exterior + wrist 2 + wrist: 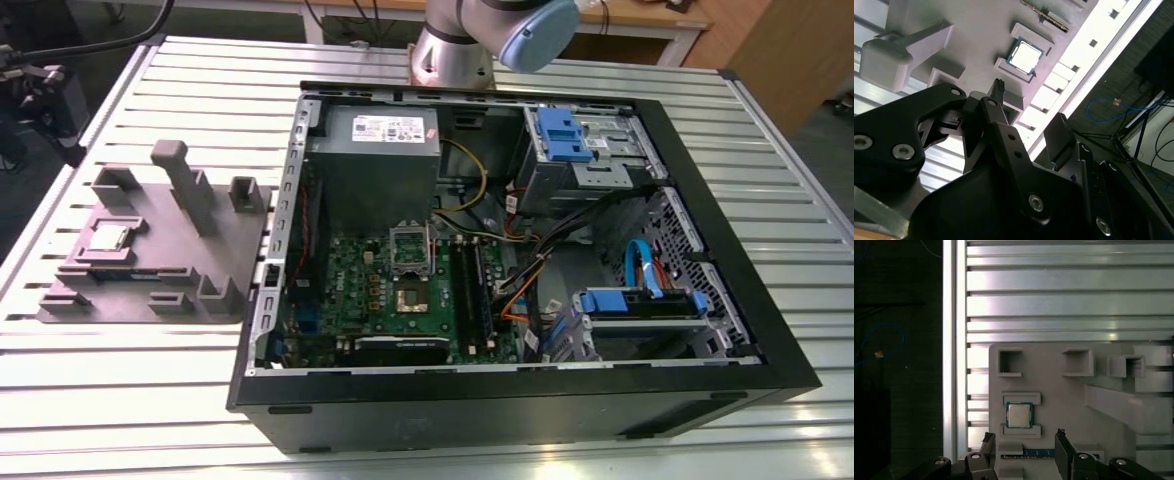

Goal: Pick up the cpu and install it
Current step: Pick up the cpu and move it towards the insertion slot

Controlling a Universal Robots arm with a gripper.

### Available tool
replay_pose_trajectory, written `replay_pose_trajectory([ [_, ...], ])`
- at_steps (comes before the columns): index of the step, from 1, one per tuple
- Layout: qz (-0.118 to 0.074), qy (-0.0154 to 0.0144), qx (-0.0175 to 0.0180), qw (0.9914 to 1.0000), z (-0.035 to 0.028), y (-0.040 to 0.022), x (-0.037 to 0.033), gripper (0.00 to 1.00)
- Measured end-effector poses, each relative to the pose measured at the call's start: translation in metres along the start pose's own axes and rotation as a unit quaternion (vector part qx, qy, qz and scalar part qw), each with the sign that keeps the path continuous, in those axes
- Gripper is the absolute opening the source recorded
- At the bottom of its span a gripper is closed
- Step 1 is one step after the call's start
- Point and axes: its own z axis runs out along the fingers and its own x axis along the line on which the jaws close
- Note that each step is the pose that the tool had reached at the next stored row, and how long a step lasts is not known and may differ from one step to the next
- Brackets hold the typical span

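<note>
We have the cpu [107,237] [1019,415] [1024,56] sitting flat in its pocket on the grey tray [174,260] [1064,400], metal top up, framed by two low ledges. The tray is on the slatted counter [120,400] [1054,290], just beside the open computer case [534,400] on the exterior view's left. In both wrist views we see the gripper [1024,436] [1028,102] hanging above the tray near the cpu, not touching it. The fingers [1064,445] are partly open and hold nothing; in the first wrist view the gap between them lines up roughly with the cpu. The motherboard [400,290] lies exposed inside the case, well apart from the cpu.
</note>
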Motion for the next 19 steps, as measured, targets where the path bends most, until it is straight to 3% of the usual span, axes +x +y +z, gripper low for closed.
replay_pose_trajectory([
  [19, 0.000, 0.0000, 0.0000, 1.00000, 0.0046, -0.0002, 0.0000, 0.59],
])
